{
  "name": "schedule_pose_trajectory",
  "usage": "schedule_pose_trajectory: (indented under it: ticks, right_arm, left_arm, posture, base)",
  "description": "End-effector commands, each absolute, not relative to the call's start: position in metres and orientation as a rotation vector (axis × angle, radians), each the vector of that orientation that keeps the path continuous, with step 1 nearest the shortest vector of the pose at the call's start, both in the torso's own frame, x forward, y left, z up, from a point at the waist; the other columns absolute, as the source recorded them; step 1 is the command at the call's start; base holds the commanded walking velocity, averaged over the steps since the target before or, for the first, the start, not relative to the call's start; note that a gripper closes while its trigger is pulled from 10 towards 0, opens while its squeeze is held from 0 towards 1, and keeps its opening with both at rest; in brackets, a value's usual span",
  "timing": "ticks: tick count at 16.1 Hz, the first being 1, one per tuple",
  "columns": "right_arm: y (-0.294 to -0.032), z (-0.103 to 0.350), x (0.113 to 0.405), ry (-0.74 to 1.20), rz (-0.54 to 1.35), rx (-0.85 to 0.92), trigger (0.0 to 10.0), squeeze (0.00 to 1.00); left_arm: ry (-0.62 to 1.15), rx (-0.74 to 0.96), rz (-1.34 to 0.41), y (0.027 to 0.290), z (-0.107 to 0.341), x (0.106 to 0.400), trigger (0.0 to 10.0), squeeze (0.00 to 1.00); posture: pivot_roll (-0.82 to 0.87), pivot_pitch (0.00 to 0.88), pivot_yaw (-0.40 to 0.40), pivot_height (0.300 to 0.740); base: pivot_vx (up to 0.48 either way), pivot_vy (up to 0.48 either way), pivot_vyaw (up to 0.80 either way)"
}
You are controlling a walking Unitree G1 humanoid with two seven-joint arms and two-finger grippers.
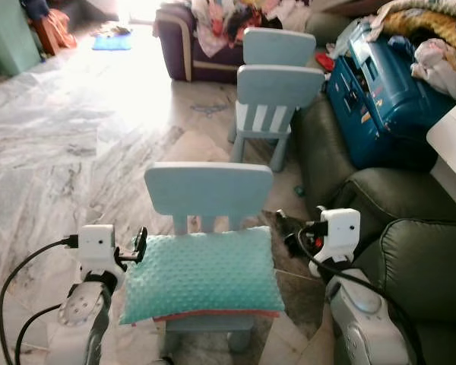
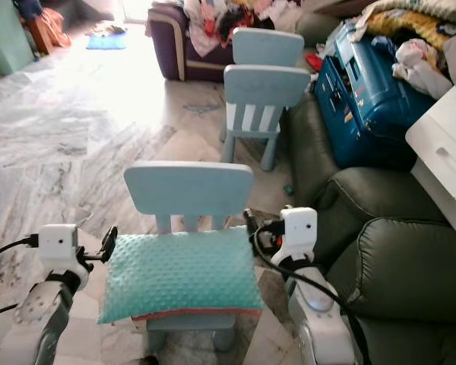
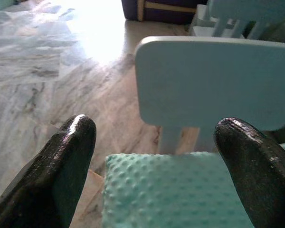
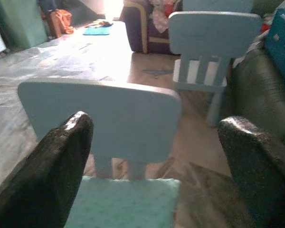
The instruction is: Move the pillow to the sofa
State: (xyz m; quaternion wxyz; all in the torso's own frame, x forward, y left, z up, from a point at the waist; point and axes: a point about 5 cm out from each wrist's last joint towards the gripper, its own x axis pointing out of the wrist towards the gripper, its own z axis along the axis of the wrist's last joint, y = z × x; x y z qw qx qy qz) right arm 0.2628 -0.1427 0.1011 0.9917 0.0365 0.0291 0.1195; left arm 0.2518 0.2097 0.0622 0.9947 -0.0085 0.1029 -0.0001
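A teal dotted pillow (image 1: 201, 277) with a red lower edge lies flat on the seat of a small light-blue chair (image 1: 207, 190). My left gripper (image 1: 140, 245) is at the pillow's left rear corner. In the left wrist view it is open (image 3: 156, 126), with that corner (image 3: 175, 190) low between its fingers. My right gripper (image 1: 286, 229) is at the right rear corner, also open (image 4: 156, 121), and the pillow (image 4: 128, 202) and chair back (image 4: 102, 118) show between its fingers. Neither gripper holds anything. A dark green sofa (image 1: 422, 262) is just to my right.
Two more light-blue chairs (image 1: 277, 95) stand ahead. A blue suitcase (image 1: 380, 99) and heaped clothes lie on the green sofa's far end. A white cabinet edge (image 1: 452, 148) juts in at the right. A purple sofa (image 1: 178, 42) is at the back, with marble floor (image 1: 68, 144) to the left.
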Motion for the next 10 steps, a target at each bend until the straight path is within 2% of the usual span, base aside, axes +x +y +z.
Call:
schedule_pose_trajectory:
  ticks: [1, 4, 10]
  right_arm:
    - [-0.141, 0.106, 0.259, 0.049, 0.277, 0.084, 10.0, 0.00]
    - [-0.138, 0.104, 0.255, 0.067, 0.322, 0.089, 10.0, 0.00]
    - [-0.130, 0.105, 0.250, 0.075, 0.386, 0.096, 10.0, 0.00]
  left_arm:
    - [0.197, -0.008, -0.033, 0.207, 0.064, 0.248, 10.0, 0.00]
    - [0.195, -0.006, -0.069, 0.200, 0.064, 0.245, 10.0, 0.00]
    - [0.196, 0.005, -0.073, 0.201, 0.065, 0.243, 10.0, 0.00]
  posture:
    - [-0.02, 0.152, -0.058, 0.740]
    - [-0.02, 0.161, -0.057, 0.740]
    - [-0.02, 0.167, -0.057, 0.740]
  base:
    - [0.000, 0.000, 0.00]
    - [0.000, 0.000, 0.00]
    - [0.000, 0.000, 0.00]
